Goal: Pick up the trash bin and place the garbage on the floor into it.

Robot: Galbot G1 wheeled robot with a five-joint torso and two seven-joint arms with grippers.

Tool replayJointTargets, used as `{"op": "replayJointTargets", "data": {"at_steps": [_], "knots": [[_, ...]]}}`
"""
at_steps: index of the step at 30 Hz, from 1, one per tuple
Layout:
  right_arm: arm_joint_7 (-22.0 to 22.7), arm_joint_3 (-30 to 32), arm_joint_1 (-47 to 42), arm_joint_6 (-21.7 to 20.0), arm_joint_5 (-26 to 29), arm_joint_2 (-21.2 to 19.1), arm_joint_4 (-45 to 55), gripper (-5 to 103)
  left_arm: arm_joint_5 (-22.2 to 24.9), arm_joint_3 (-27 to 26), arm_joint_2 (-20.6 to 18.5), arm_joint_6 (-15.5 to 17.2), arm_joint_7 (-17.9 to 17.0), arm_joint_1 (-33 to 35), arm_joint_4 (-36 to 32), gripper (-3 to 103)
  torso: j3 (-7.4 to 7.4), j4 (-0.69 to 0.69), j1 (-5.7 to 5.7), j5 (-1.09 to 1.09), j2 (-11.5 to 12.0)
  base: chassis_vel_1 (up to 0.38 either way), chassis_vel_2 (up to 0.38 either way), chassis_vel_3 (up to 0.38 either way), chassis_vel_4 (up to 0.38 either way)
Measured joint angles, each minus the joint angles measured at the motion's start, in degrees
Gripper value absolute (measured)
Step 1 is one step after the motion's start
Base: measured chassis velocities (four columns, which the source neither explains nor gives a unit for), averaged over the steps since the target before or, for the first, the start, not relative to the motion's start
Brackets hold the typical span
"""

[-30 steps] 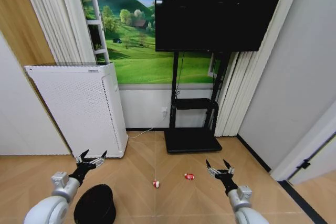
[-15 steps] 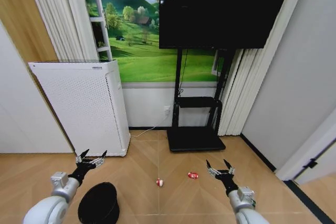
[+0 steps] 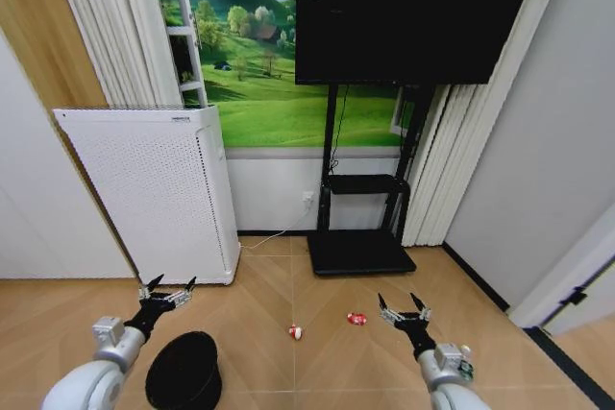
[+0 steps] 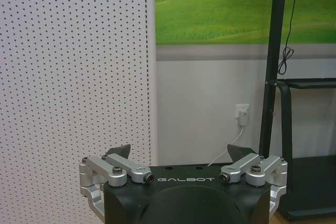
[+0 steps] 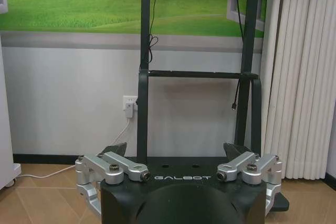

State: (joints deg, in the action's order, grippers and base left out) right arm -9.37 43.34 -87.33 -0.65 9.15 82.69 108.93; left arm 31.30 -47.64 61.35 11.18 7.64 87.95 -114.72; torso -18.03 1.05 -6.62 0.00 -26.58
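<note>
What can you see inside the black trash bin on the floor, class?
In the head view the trash bin stands by the left gripper. Its inside shows as plain dark, with no litter to make out. Two red-and-white wrappers lie on the floor outside it.

The bin (image 3: 184,383) stands on the floor (image 3: 317,372) at my ten o'clock, just beside my left tool (image 3: 166,293), whose fingers are spread. Two wrappers (image 3: 296,332) (image 3: 356,318) lie at twelve, apart, between my tools. My right tool (image 3: 403,311), fingers spread, hangs at two o'clock. Behind the bin stands the appliance (image 3: 154,194); the TV stand (image 3: 358,249) stands at one o'clock, behind the wrappers.
</note>
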Motion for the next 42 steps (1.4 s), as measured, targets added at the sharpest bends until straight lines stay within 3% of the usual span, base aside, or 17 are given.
{"op": "replayJointTargets", "data": {"at_steps": [42], "knots": [[0.29, -0.22, -0.43, 0.97, -1.10, 1.68, -1.15, 100, -0.36, -0.53, 1.14, -1.04, 1.00, 0.09, 1.49, 100, 6.36, 0.00, 3.58, 0.00, 9.96, 0.000, 0.000, 0.000, 0.000]]}}
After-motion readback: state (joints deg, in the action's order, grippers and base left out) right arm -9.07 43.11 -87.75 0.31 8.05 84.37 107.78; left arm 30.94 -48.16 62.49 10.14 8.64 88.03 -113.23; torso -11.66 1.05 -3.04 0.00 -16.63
